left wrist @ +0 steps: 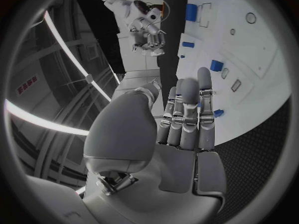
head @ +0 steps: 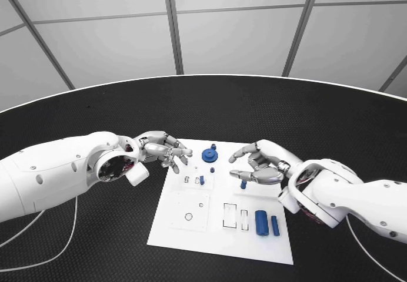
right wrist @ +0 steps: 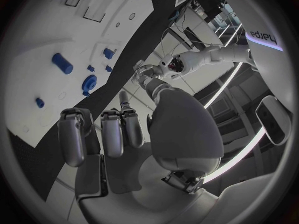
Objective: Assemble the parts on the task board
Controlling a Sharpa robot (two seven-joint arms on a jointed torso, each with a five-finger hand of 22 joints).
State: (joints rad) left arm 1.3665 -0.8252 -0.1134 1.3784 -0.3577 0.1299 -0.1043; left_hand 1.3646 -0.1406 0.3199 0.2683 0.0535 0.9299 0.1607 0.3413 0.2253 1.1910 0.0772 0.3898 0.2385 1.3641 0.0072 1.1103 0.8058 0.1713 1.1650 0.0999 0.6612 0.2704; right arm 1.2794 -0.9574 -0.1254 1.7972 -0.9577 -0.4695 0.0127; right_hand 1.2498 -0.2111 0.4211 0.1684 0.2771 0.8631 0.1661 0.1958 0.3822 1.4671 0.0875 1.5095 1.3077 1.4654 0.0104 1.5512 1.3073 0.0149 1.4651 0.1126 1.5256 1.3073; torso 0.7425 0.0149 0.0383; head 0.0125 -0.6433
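The white task board (head: 222, 235) lies in the middle of the black table. A round blue part (head: 209, 154) and a small blue peg (head: 213, 146) stand near its far edge. Two blue cylinders (head: 267, 224) lie side by side near its right edge. My left hand (head: 165, 151) hovers over the board's far left corner with fingers spread and holds nothing; its fingers (left wrist: 187, 109) are partly bent. My right hand (head: 259, 164) hangs over the far right part, fingers and thumb bent in a wide curve with nothing between them. A short blue peg (head: 243, 184) stands just below it.
Empty slots and holes (head: 230, 215) mark the board's near half. Two small blue pieces (head: 202, 180) sit by the slots in the board's middle. Black table (head: 212, 106) surrounds the board. A cable (head: 51, 258) runs along the table at the near left.
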